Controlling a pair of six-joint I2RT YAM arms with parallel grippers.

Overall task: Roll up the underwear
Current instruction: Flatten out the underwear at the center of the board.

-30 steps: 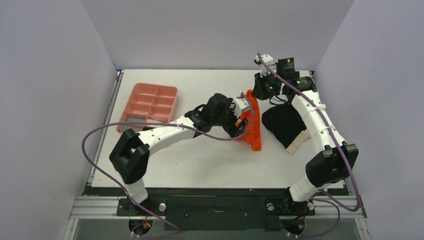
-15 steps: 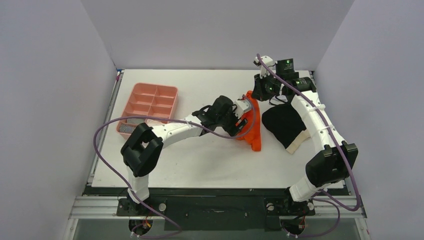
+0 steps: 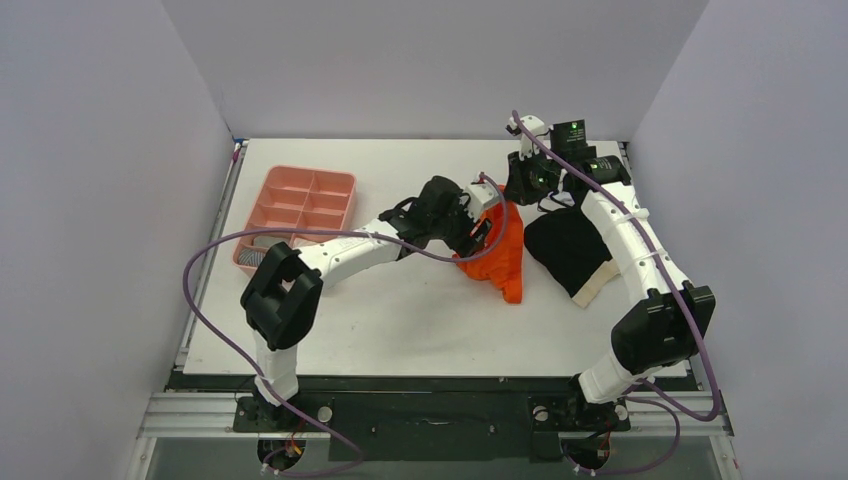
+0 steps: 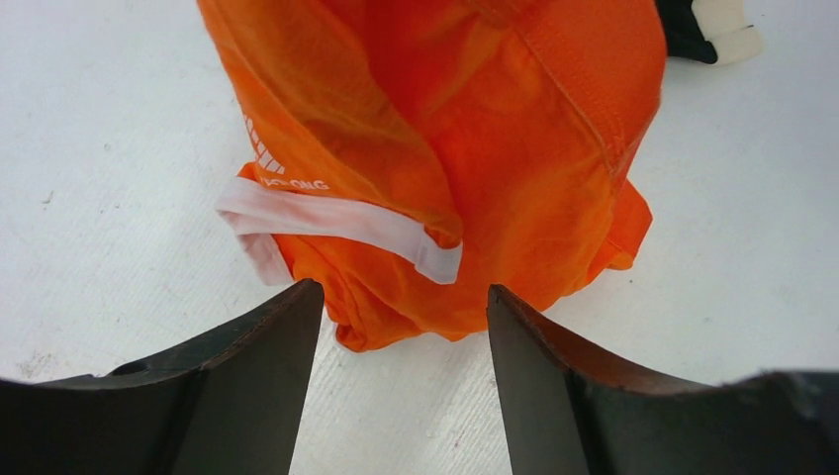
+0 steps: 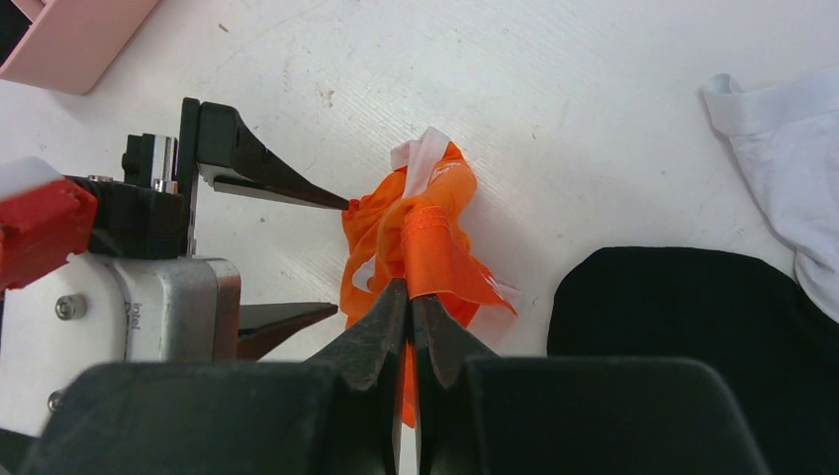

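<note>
Desk (image 3: 400,310): white. Black underwear (image 3: 565,250) lies flat at right of centre, beige waistband nearest me. Orange underwear (image 3: 497,255) hangs just beside it, over mid-desk. Right tool (image 5: 409,297) is pinched tight on its far end. Left tool (image 4: 401,292) has jaws apart, flanking its near end.

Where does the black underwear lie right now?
In the top view, the black underwear lies on the table right of centre, just right of the orange underwear, the right arm crossing above its right edge.
</note>
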